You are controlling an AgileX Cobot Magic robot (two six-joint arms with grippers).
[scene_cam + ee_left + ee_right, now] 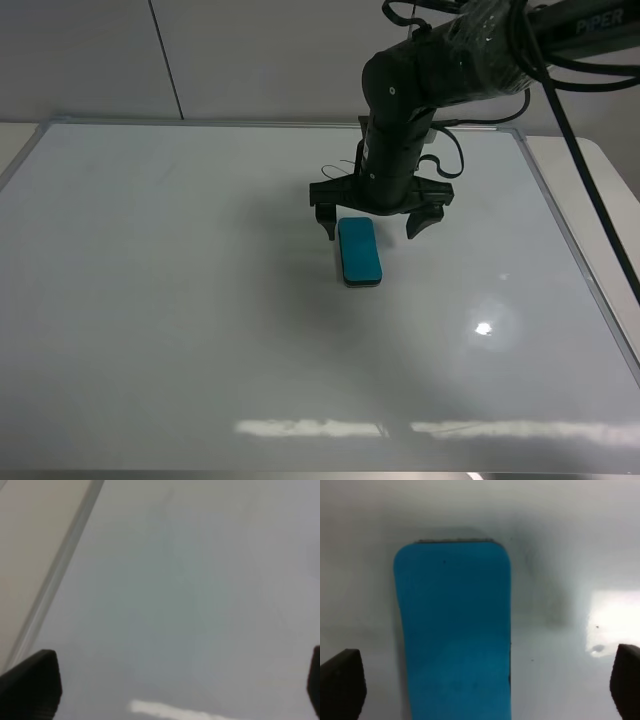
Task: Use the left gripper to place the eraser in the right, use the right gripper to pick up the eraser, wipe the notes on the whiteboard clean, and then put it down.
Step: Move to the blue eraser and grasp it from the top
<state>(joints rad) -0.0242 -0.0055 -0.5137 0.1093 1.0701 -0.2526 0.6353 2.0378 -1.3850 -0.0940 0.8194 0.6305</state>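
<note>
The teal eraser (pixel 358 250) lies flat on the whiteboard (pixel 150 300), a little right of its middle. My right gripper (pixel 370 228) hangs open just above the eraser's far end, one finger on each side, not touching it. In the right wrist view the eraser (pixel 455 630) lies between the spread fingertips (pixel 340 685) of the right gripper (pixel 483 682). A thin black looping scribble, the notes (pixel 338 166), shows just left of the arm and is partly hidden by it. My left gripper (pixel 172 690) is open and empty over bare board near the frame (pixel 60 570); it is out of the exterior high view.
The board's silver frame (pixel 560 230) runs close to the pale table edge (pixel 600 180) on the right. The thick black right arm (pixel 440 70) reaches in from the upper right with hanging cables. Light glare (pixel 483 327) sits on the board's near right part.
</note>
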